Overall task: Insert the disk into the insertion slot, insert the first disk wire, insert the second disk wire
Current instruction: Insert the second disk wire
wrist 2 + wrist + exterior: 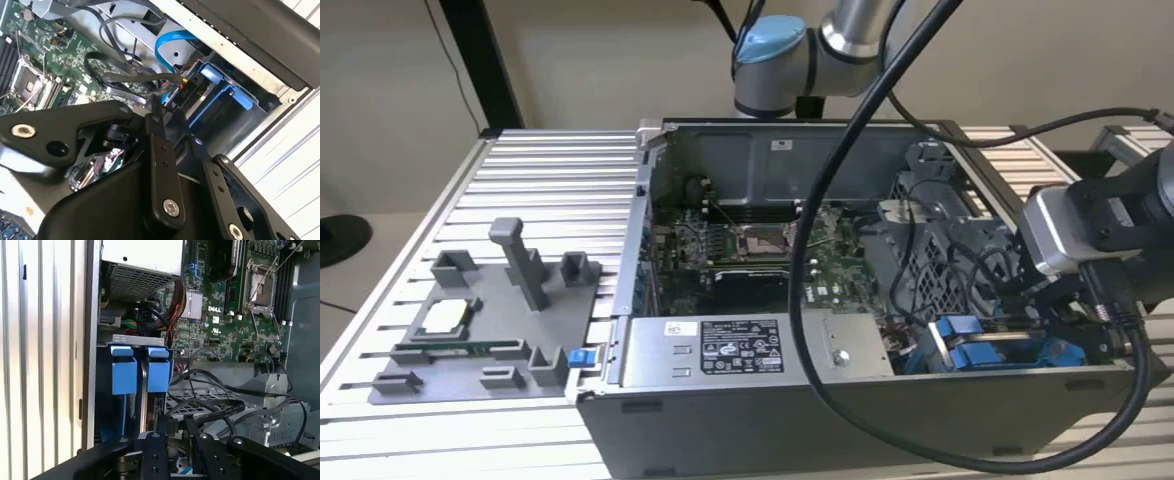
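open computer case stands on the slatted surface, toward the exterior view's right. the arm reaches into the case's near corner on that view's right, beside the blue clips of the slot.

fingers: in both wrist views the two black links sit close together around a dark connector with wires, down at the slot; whether they actually clamp it cannot be told.

disk: in the first wrist view it sits upright inside the slot, its blue carrier tabs at the slot's top edge. the second wrist view shows the same blue frame against the case's outer wall, with a blue wire looping above it and a black wire bundle just beside it.

power-supply box lies along the case's near edge. motherboard covers the case floor. a grey fixture rests on the surface's near corner, exterior view's left.
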